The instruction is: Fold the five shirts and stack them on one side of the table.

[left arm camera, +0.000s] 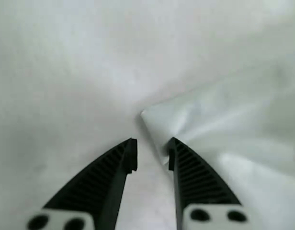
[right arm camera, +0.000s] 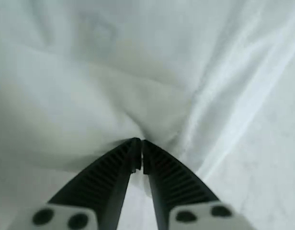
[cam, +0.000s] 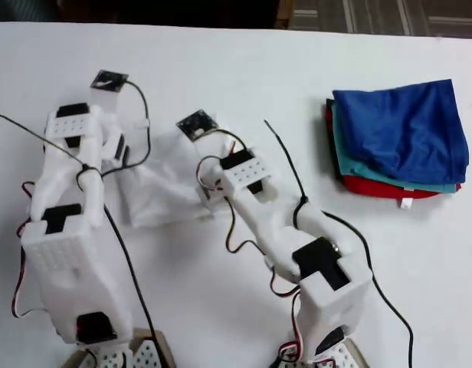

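High view: white shirt [cam: 155, 188] lies rumpled on the table [cam: 221, 54], left of centre, btwn the front ends of the two arms and partly under both. It's unfolded, w/ creases running across it, and its pale cloth is hard for us to tell from the tabletop at the edges.

Left wrist view: we see one corner of that shirt flat on the table. The left gripper [left arm camera: 152, 155] sits right at it w/ a narrow gap btwn its jaws and nothing held. One black ribbed finger [left arm camera: 195, 182] is over the cloth edge, the other over bare table.

Right wrist view: right gripper [right arm camera: 138, 154] is down at the edge of the cloth. Its jaws are nearly touching, w/ folds of the white shirt drawn in to the tips, so we read it as pinching the fabric.

Well apart, on the right side of the table, we see the stack of folded shirts. The blue shirt [cam: 404, 126] is on top, the teal shirt [cam: 351, 165] shows under it, and the red shirt [cam: 374, 186] is below that. A dark layer [cam: 329, 115] peeks out at the stack's left edge; we can't tell what it is. A small white tag [cam: 407, 203] sticks out at the near edge.

Black cables [cam: 297, 184] trail from both arms across the tabletop.
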